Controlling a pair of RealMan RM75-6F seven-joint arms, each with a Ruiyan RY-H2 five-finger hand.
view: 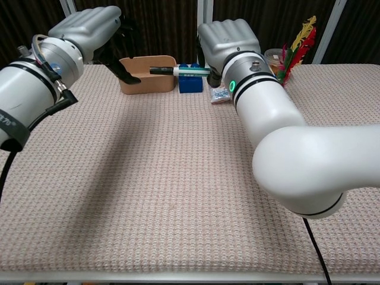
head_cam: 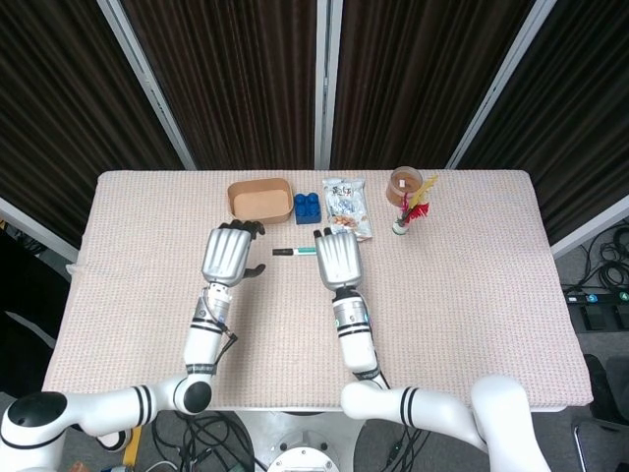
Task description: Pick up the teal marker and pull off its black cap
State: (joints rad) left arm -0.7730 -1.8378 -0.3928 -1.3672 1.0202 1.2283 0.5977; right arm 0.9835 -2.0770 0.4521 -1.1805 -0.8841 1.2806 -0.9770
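Teal marker point(head_cam: 307, 252): held level above the worktop point(head_cam: 472, 295), just in front of the blue block, between the two hands.
Black cap point(head_cam: 281, 253): on the marker's left end, pointing toward the left hand – not touched by it.
Right hand point(head_cam: 337, 259): clenched around the marker's right end, back of the hand up; in the chest view the marker point(view: 190, 70) sticks out leftward from the fist point(view: 228, 37), cap point(view: 160, 70) at the tip.
Left hand point(head_cam: 226, 254): holding nothing, fingers loosely curled and apart, thumb out toward the cap; raised over the worktop, just left of the cap with a small gap. In the chest view point(view: 95, 27) hanging in front of the brown tray.
Brown tray point(head_cam: 260, 201): at the far edge of the worktop, left of the blue block – open side up.
Blue block point(head_cam: 307, 206): just beside the tray's right wall.
Snack packet point(head_cam: 345, 206): right of the block, lying flat, partly behind the right hand.
Cup point(head_cam: 404, 184): farther right along the back edge.
Feathered toy point(head_cam: 415, 205): red and yellow, upright just beside the cup.
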